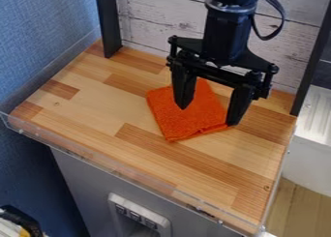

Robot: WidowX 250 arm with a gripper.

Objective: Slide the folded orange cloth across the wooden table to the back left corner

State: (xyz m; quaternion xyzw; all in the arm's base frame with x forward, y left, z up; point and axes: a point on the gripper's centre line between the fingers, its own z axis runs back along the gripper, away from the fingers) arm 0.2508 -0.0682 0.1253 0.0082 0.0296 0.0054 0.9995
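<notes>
The claw [208, 116] hangs wide open over a folded orange cloth [184, 124]. Ungripped, it lies flat, supported by the wooden tabletop [84, 112] below.

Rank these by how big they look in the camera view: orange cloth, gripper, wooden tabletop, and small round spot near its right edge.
Wooden tabletop
Gripper and orange cloth: unsure, since the gripper hangs nearer the camera and partly hides the cloth
Small round spot

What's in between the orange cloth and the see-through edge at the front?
Just wooden tabletop, with light and darker brown planks, lies between the orange cloth and the see-through front edge. The camera view shows it.
</notes>
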